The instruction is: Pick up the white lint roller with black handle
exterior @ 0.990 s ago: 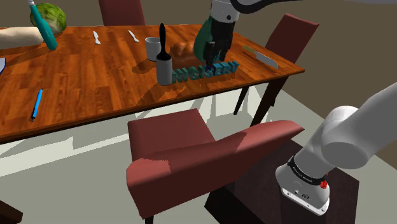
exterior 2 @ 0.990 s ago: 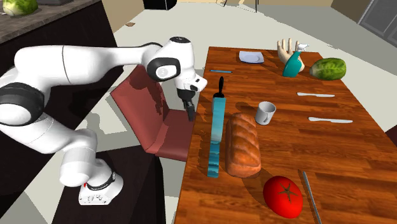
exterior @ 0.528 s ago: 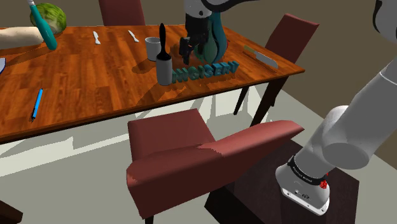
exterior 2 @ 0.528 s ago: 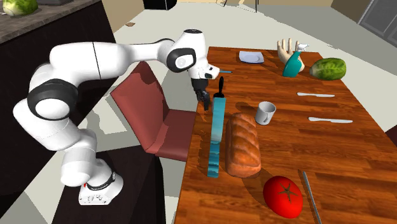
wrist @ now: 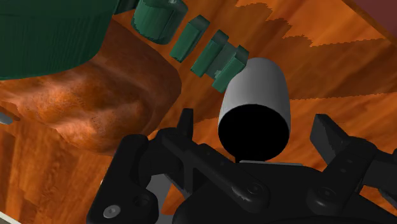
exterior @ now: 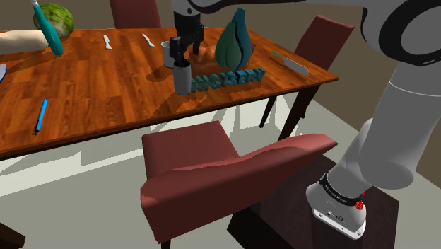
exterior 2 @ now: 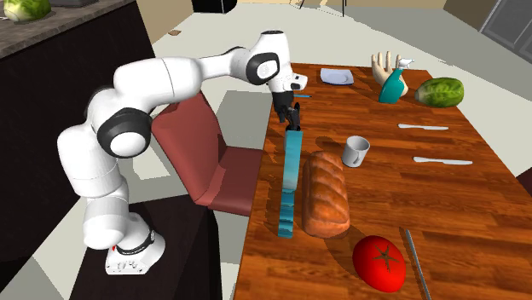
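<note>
Gripper (wrist: 257,130) spread, either side of upright lint roller (wrist: 256,89) | tabletop (exterior: 92,106), near robot-side long edge | probably light, stiff, tippy; take black handle.

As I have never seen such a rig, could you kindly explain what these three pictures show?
A white robot arm on a box stand reaches over a wooden table. One picture looks over its shoulder, one from another side, one from a camera on its black hand. On the table are a bread loaf, a mug, a tomato, a row of teal letters and an upright pale lint roller. The hand is open, either side of the roller's black handle, gripping nothing yet.
</note>
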